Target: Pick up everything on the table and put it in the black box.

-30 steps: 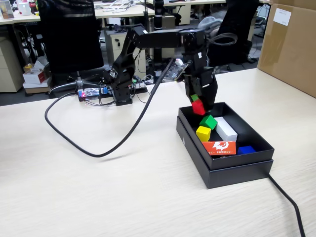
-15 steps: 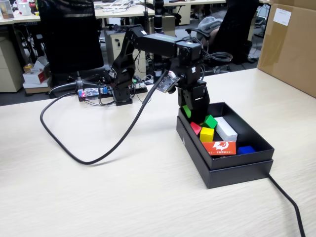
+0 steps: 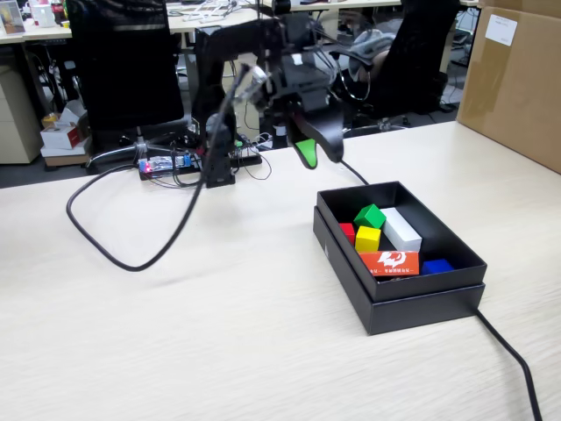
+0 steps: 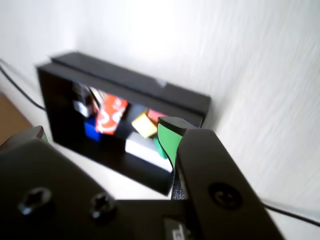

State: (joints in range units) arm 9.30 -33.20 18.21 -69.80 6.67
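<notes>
The black box (image 3: 412, 289) sits on the pale wood table (image 3: 219, 333) at the right. Inside it lie the green cube (image 3: 369, 216), the yellow cube (image 3: 368, 239) and the red cube (image 3: 348, 232). My gripper (image 3: 320, 158) hangs in the air above and behind the box's far left corner, open and empty. In the wrist view the gripper (image 4: 102, 132) has its jaws wide apart, and the box (image 4: 130, 85) shows beyond them. There I see the yellow cube (image 4: 144, 125) and the red cube (image 4: 155, 116); the green cube (image 4: 160, 149) is mostly hidden by the green-padded finger.
The box also holds a white oblong block (image 3: 402, 230), an orange-red printed card (image 3: 390, 261) and a blue piece (image 3: 436, 266). A brown carton (image 3: 517, 79) stands at the far right. Black cables loop at the left (image 3: 114, 237) and run past the box (image 3: 513, 360).
</notes>
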